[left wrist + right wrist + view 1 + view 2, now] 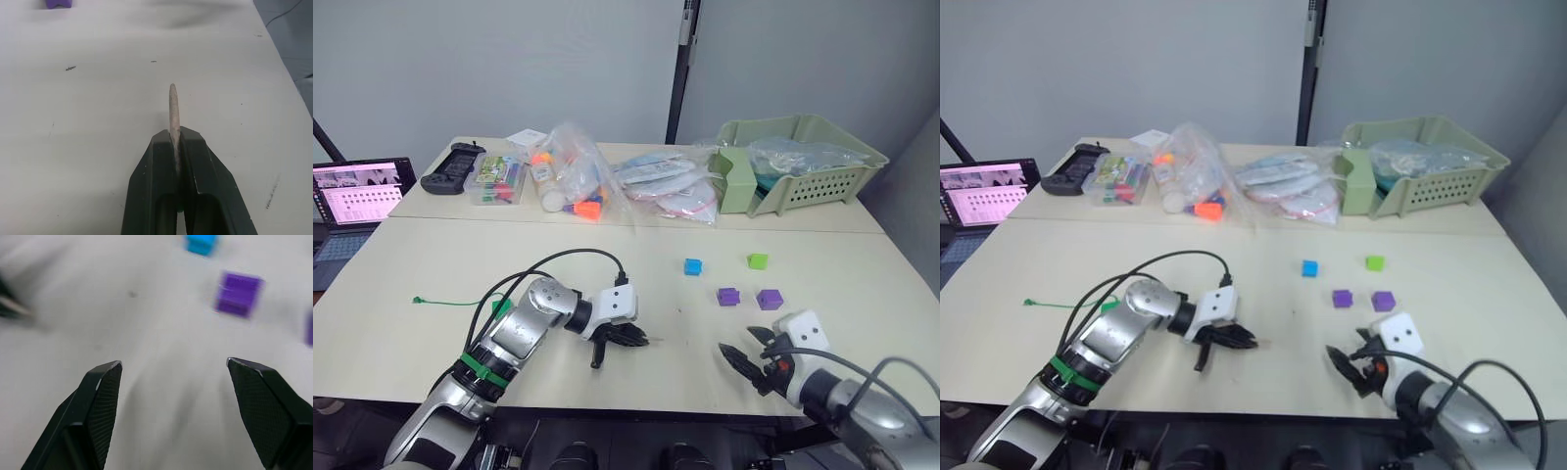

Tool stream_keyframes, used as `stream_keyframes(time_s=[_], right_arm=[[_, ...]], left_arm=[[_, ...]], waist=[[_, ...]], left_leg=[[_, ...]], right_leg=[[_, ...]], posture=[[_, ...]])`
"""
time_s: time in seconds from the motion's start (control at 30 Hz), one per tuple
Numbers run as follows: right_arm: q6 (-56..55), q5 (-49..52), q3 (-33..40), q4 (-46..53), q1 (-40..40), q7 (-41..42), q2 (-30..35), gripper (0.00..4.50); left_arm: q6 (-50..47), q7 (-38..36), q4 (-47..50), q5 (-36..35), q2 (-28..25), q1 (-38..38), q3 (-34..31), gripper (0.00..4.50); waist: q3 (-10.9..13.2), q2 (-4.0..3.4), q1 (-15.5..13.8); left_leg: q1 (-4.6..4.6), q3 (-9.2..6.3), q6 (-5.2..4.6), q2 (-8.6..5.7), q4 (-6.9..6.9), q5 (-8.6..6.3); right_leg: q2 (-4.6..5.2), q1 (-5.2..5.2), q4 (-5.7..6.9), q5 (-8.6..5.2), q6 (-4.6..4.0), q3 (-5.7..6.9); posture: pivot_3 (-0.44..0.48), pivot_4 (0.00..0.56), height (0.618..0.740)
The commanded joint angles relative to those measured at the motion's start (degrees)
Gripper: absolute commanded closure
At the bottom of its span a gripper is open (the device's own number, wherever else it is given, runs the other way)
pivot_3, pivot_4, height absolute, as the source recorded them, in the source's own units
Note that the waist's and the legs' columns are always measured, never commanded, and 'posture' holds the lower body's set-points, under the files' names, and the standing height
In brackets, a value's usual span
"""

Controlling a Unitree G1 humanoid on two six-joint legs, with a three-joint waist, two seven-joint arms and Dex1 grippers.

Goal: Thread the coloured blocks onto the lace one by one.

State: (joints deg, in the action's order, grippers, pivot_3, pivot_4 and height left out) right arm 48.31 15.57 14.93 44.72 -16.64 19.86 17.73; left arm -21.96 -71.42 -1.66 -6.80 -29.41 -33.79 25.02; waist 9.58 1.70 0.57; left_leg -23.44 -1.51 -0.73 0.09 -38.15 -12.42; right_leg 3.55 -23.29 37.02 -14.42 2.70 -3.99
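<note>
My left gripper [639, 340] rests low over the table's front middle, shut on the lace's stiff pale tip [172, 105], which sticks out past its fingers. The green lace [440, 302] trails left across the table and passes behind the left arm. To the right lie a blue block [693, 266], a light green block [758, 260] and two purple blocks [728, 296] [769, 299]. A darker green piece [500, 307] peeks out beside the left arm. My right gripper [749, 351] hovers open near the front edge, empty, just short of the purple blocks [238, 293].
Along the back of the table stand a green basket [803, 162], clear bags of orange toys [573, 181], flat packets [666, 186], a clear box of pens [497, 181] and a black controller [455, 166]. A laptop [357, 201] sits off the table's left.
</note>
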Motion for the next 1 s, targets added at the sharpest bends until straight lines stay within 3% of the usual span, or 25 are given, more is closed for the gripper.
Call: stream_keyframes(time_s=[0.03, 0.63, 0.9, 1.0], right_arm=[[-5.1, -4.8, 0.0, -0.6, 3.0, -8.5, -3.4, 0.9], [-18.2, -7.7, -0.5, -31.9, 22.8, -8.9, 0.6, 0.9], [-20.6, -6.1, 0.8, -32.5, 23.2, -9.0, -0.1, 3.34], [-21.5, -5.4, 0.6, -30.7, 22.8, -8.6, -0.6, 3.34]], left_arm=[[-0.5, -0.1, 2.4, -0.9, 0.3, -0.6, -0.7, 4.5], [-0.8, 0.3, 2.5, -0.8, 1.5, -0.8, -0.7, 4.5], [-1.1, 0.3, 2.8, -1.0, 0.9, -0.7, -1.0, 4.5], [-1.0, 0.2, 2.7, -1.0, 0.8, -0.7, -1.0, 4.5]], waist=[[0.0, -0.02, 0.3], [0.0, -0.05, 0.3], [0.0, -0.06, 0.3], [0.0, -0.06, 0.4]], left_leg=[[0.03, 0.01, 0.0, -0.03, 0.0, 0.0], [0.08, 0.23, 0.0, -0.05, 0.08, 0.0], [0.08, 0.17, 0.0, -0.05, 0.11, 0.0], [0.07, 0.17, 0.0, -0.05, 0.11, 0.0]], right_leg=[[0.02, 0.01, 0.01, 0.0, 0.0, -0.05], [-0.04, 0.05, -0.02, 0.0, -0.01, 0.0], [-0.03, 0.04, -0.02, 0.0, -0.01, -0.01], [-0.03, 0.04, -0.02, 0.0, -0.01, -0.02]], posture=[[0.0, 0.15, 0.74], [0.0, 0.15, 0.74], [0.0, 0.15, 0.74], [0.0, 0.15, 0.74]])
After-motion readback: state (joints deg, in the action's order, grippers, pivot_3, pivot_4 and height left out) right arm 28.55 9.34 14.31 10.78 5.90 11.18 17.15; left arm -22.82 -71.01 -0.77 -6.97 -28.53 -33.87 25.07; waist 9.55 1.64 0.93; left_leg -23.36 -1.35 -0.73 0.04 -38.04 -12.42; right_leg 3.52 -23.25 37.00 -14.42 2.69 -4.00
